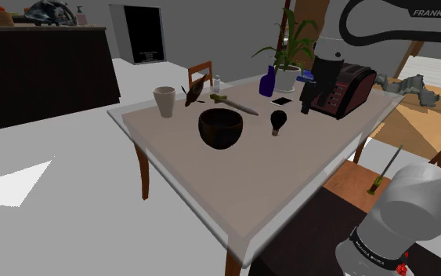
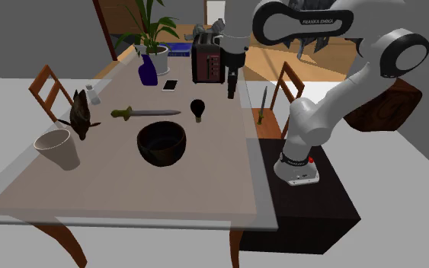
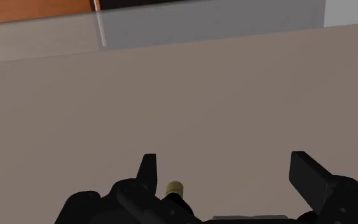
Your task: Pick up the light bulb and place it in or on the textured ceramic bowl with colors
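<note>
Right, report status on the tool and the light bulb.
Tool open, holding nothing, above table beside toaster. Light bulb lying on table, not yet grasped, apart from dark bowl. Bare table between bulb and bowl.

It was a home, a dining room by its furnishing. A wooden-legged dining table (image 2: 129,183) stood on a pale grey floor (image 1: 70,204) with wooden chairs (image 2: 49,87) drawn up to it. Just beside the fingers (image 2: 232,90) sat a dark red toaster (image 2: 207,61). A potted plant (image 2: 155,42) and a blue spray bottle stood near them. A white cup (image 2: 58,148) stood well apart from them, and a long dark counter (image 1: 46,70) stood farther off.
</note>
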Robot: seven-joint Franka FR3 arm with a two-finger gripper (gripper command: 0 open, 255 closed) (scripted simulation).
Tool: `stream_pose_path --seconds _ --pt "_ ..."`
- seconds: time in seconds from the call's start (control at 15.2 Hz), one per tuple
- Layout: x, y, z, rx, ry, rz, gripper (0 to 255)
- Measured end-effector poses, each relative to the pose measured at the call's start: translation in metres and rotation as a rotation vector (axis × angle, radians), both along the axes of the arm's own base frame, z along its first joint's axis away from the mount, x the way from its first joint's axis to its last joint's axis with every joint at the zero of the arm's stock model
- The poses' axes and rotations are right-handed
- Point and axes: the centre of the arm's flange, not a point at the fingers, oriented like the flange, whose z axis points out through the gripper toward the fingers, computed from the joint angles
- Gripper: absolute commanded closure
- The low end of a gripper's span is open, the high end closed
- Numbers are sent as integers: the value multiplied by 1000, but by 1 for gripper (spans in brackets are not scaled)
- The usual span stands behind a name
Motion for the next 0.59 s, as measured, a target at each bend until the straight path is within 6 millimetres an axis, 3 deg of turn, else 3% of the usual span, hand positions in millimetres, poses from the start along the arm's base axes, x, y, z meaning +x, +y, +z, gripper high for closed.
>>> stream_pose_path --seconds 0.2,0.59 --pt "13 -6 -5 8 7 16 0" --pt "84 -40 -32 41 39 90 0"
